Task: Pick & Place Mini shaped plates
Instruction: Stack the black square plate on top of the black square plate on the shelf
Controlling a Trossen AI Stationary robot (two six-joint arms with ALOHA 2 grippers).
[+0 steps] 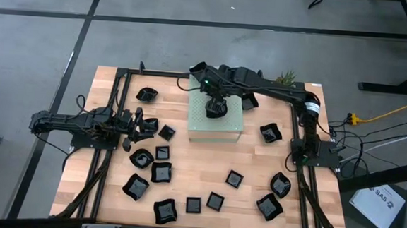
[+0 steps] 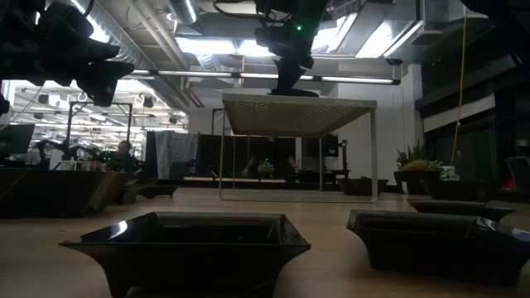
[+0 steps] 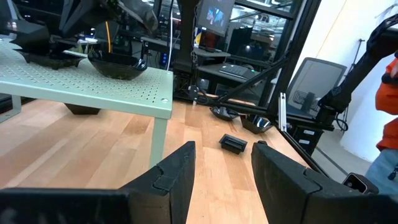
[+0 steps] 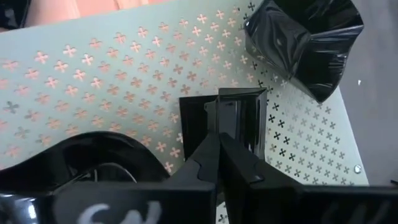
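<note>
The right hand [image 4: 217, 146] is positioned over the pale green perforated box [image 1: 197, 128] at upper centre of the high view. Its fingers are pressed together on the rim of a square plate [image 4: 239, 115], which is seated against the perforated top; whether the plate's weight is already borne by the box cannot be told. Two further plates are seen on the same top in the right wrist view: a wavy-rimmed one [image 4: 305, 43] at upper right and a rounded one [image 4: 93, 158] at lower left.

The left hand [image 1: 140, 126] waits at centre left of the high view, above the bench [image 1: 106, 87], with its fingers [image 3: 177, 171] partly open and nothing between them.

The remaining mini shaped plates [image 1: 161, 172] are scattered over the bench, mostly across the lower half of the high view, with a few near the box.

The step in hand is judged to be the placing of a plate on the box. For the next move, the right fingers should be parted and the hand raised straight up, so that the neighbouring plates are not disturbed.
</note>
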